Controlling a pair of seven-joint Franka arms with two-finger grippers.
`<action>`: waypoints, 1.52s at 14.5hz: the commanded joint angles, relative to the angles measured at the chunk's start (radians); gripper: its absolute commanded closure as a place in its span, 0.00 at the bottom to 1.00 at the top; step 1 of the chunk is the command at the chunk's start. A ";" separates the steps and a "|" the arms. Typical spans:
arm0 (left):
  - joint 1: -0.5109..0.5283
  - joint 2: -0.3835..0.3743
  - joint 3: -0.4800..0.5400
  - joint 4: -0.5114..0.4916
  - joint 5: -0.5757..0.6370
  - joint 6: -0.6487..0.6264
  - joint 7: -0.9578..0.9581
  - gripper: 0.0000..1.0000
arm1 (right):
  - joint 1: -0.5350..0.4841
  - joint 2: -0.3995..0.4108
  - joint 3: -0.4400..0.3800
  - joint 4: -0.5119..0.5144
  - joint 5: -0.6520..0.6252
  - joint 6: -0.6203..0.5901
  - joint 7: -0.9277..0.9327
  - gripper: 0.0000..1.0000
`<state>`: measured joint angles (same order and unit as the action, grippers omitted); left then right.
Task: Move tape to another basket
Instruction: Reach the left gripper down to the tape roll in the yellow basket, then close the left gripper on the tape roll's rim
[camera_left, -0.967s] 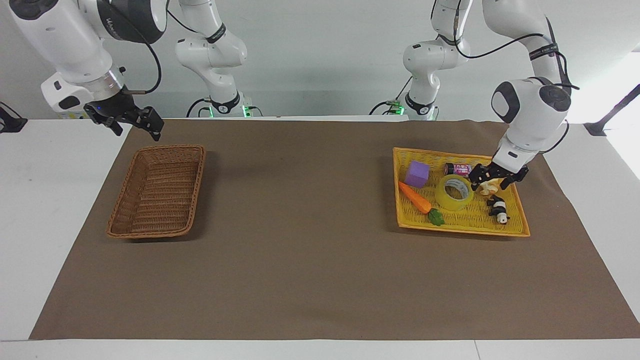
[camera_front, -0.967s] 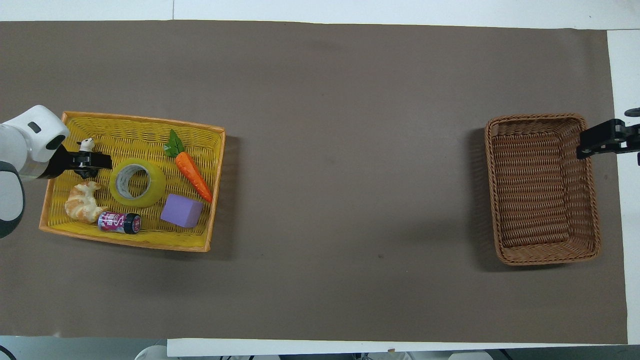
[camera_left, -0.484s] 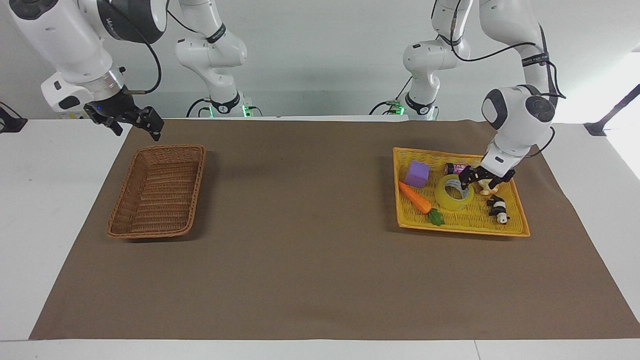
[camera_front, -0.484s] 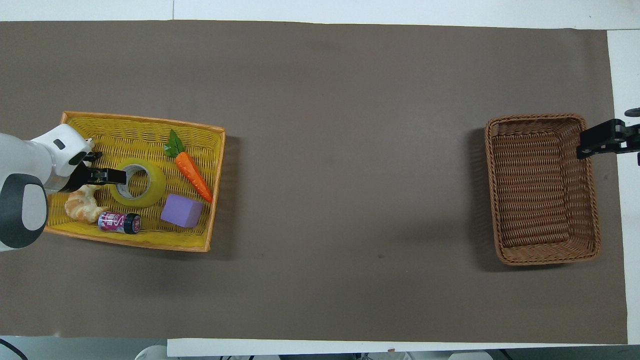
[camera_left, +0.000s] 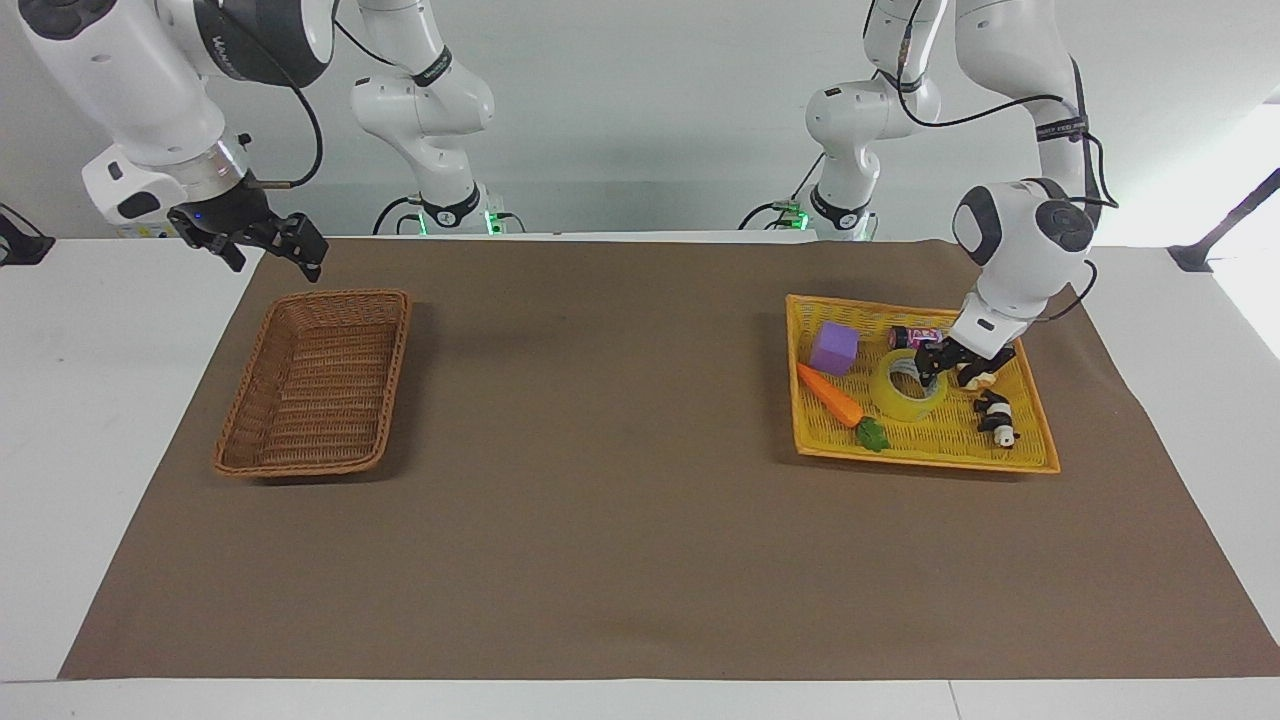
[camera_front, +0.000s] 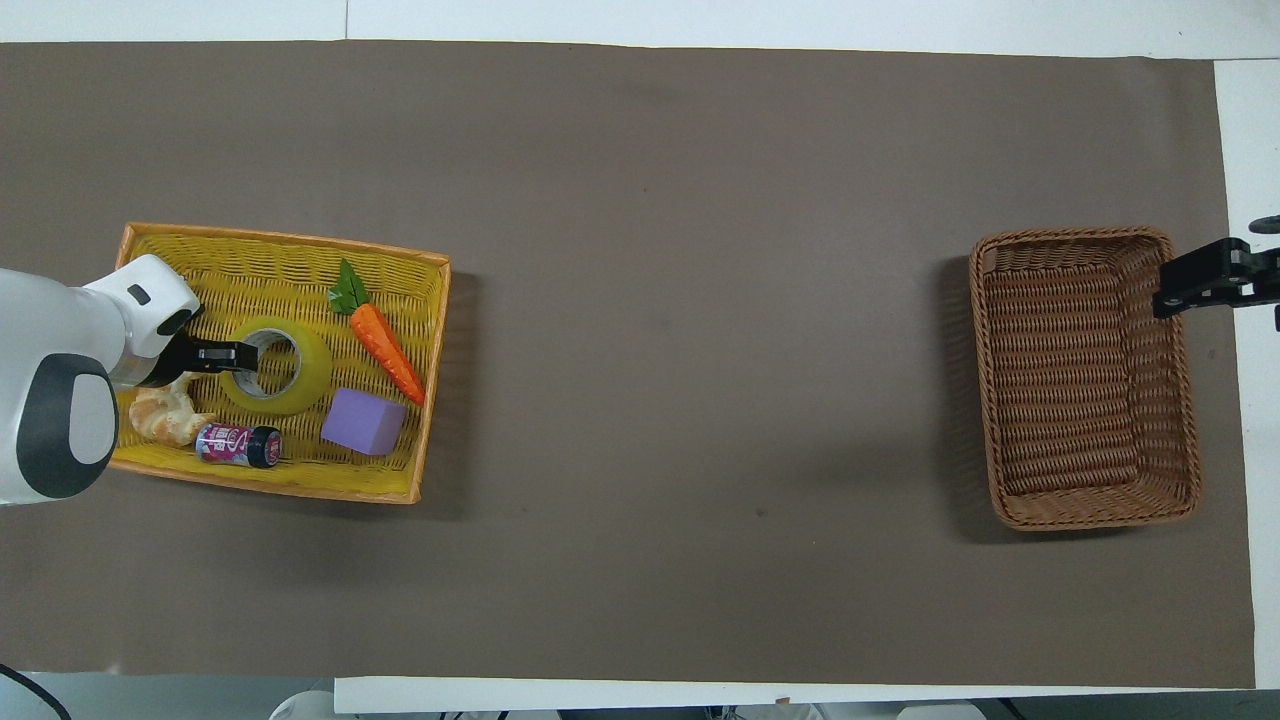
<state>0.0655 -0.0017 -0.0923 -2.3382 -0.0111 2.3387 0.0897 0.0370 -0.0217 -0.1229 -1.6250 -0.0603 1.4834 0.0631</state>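
Note:
The tape (camera_left: 908, 390), a yellow roll with a white core, lies flat in the yellow woven basket (camera_left: 920, 456) at the left arm's end of the table; it also shows in the overhead view (camera_front: 295, 375). My left gripper (camera_left: 945, 372) is open and down at the tape's rim on the side toward the table's end, its tips over the rim in the overhead view (camera_front: 240, 355). The brown wicker basket (camera_left: 345, 294) stands empty at the right arm's end (camera_front: 1070, 234). My right gripper (camera_left: 270, 243) is open and empty, waiting in the air by the wicker basket's corner.
In the yellow basket with the tape lie a purple cube (camera_left: 834, 348), a toy carrot (camera_left: 835, 398), a small panda figure (camera_left: 995, 415), a bread toy (camera_front: 165, 415) and a small purple can (camera_front: 238, 444). A brown mat (camera_left: 600, 500) covers the table.
My left gripper has moved toward the tape and come down at its rim. The right arm and the tape have not moved.

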 joint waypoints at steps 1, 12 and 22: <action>-0.024 0.020 0.008 -0.020 0.006 0.039 -0.044 0.38 | -0.005 -0.026 0.006 -0.030 -0.012 0.008 -0.019 0.00; -0.027 0.040 0.008 -0.046 0.006 0.067 -0.038 0.44 | -0.005 -0.026 0.005 -0.030 -0.012 0.008 -0.019 0.00; -0.029 0.037 0.008 -0.020 0.006 0.039 -0.039 0.99 | -0.005 -0.026 0.006 -0.030 -0.012 0.008 -0.019 0.00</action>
<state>0.0478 0.0402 -0.0909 -2.3631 -0.0117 2.3780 0.0625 0.0370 -0.0217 -0.1229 -1.6250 -0.0603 1.4834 0.0631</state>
